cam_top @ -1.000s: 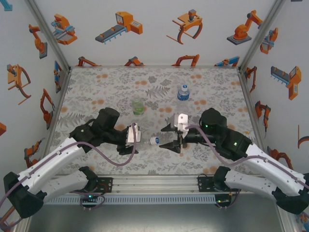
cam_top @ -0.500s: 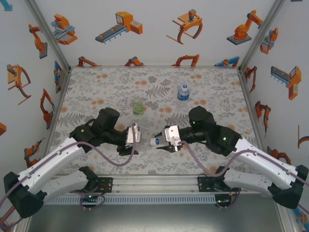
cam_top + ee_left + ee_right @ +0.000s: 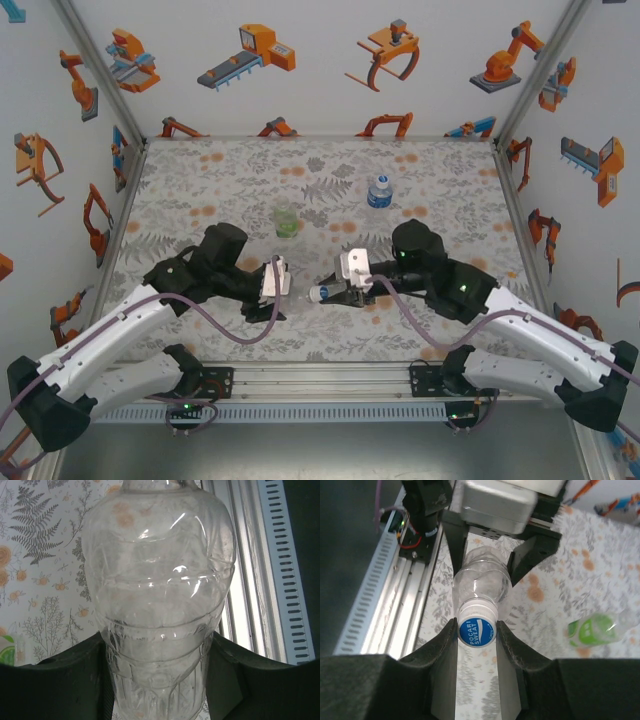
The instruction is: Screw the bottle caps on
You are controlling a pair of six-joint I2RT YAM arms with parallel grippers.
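Right wrist | right pincer apparently grips bottle cap | left pincer holds bottle

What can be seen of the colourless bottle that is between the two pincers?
The colourless bottle is clear, thin-looking plastic with ribbed rings around its body and no label, and it looks empty. It is held about level over the table, with its neck toward the right arm. The left pincer clamps its lower body from both sides. On its neck sits a white cap with a blue top printed POCARI SWEAT. The fingers of the right pincer lie against both sides of that cap.
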